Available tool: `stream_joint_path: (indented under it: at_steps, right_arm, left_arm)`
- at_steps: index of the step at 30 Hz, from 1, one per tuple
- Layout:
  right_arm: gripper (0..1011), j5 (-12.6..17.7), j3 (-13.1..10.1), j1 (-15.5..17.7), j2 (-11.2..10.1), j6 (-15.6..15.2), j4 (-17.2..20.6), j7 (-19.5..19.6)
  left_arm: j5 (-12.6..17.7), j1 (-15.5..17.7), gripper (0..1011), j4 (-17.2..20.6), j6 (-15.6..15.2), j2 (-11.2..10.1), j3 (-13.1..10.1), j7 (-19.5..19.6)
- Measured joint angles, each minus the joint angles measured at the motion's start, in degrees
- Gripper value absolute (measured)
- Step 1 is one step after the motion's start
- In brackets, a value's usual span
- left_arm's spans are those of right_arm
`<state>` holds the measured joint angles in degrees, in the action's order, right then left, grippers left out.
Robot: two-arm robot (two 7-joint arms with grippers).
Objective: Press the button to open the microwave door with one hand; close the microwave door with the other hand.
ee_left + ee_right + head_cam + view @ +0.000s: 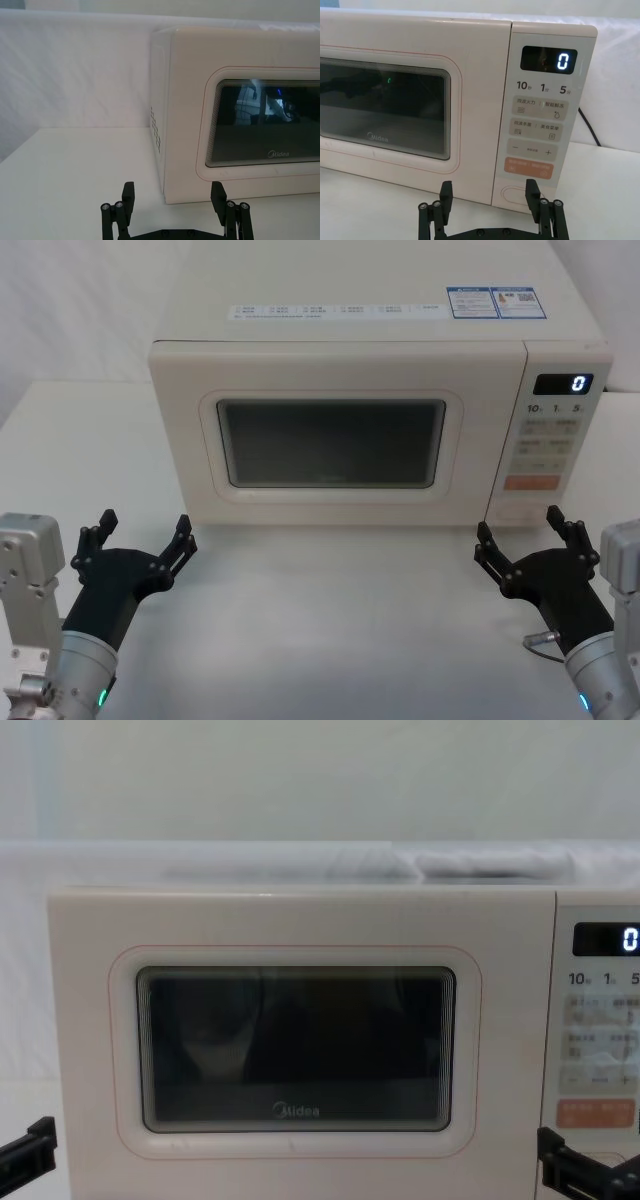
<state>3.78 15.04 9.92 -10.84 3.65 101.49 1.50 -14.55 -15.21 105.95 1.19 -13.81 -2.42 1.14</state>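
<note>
The microwave door (330,440) is seen shut. Both jaws are spread wide: right gripper (528,538) just before the button (520,194), left gripper (140,538) probably short of the door's left corner.

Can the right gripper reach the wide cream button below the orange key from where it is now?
Probably yes. The right gripper hovers open just before the button, and nothing stands between them. The microwave door is shut.

The light is bright and soft all over, with hardly any dark shadows. The microwave door (250,120) window shines like a mirror in the left wrist view. The chest view looks a bit fuzzy and pale.
</note>
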Motion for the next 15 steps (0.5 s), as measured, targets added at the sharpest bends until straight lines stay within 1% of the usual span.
stream_joint_path:
  at_steps: [1,2,3,4,5,6,7,8,9,11,12,14,15]
  right_arm:
    - [946,0.0,0.0,0.0,0.0,0.0,0.0,0.0]
    - [908,0.0,0.0,0.0,0.0,0.0,0.0,0.0]
    - [908,0.0,0.0,0.0,0.0,0.0,0.0,0.0]
    - [886,0.0,0.0,0.0,0.0,0.0,0.0,0.0]
    - [829,0.0,0.0,0.0,0.0,0.0,0.0,0.0]
    - [814,0.0,0.0,0.0,0.0,0.0,0.0,0.0]
    - [778,0.0,0.0,0.01,0.0,0.0,0.0,0.0]
    - [778,0.0,0.0,0.0,0.0,0.0,0.0,0.0]
    - [724,0.0,0.0,0.0,0.0,0.0,0.0,0.0]
    - [683,0.0,0.0,0.01,0.0,0.0,0.0,0.0]
    - [624,0.0,0.0,0.01,0.0,0.0,0.0,0.0]
    - [583,0.0,0.0,0.0,0.0,0.0,0.0,0.0]
    - [540,0.0,0.0,0.0,0.0,0.0,0.0,0.0]
  left_arm:
    - [0.0,0.0,1001,0.0,0.0,0.0,0.0,0.0]
    - [0.0,0.0,1001,0.0,0.0,0.0,0.0,0.0]
    - [0.0,0.0,1001,0.0,0.0,0.0,0.0,0.0]
    - [0.0,0.0,1001,0.0,0.0,0.0,0.0,0.0]
    - [0.0,0.0,1001,0.0,0.0,0.0,0.0,0.0]
    - [0.0,0.0,1001,0.0,0.0,0.0,0.0,0.0]
    - [0.0,0.0,1001,0.0,0.0,0.0,0.0,0.0]
    - [0.0,0.0,1001,0.0,0.0,0.0,0.0,0.0]
    - [0.0,0.0,1001,0.0,0.0,0.0,0.0,0.0]
    - [0.0,0.0,1001,0.0,0.0,0.0,0.0,0.0]
    - [0.0,0.0,1001,0.0,0.0,0.0,0.0,0.0]
    - [0.0,0.0,1001,0.0,0.0,0.0,0.0,0.0]
    - [0.0,0.0,1001,0.0,0.0,0.0,0.0,0.0]
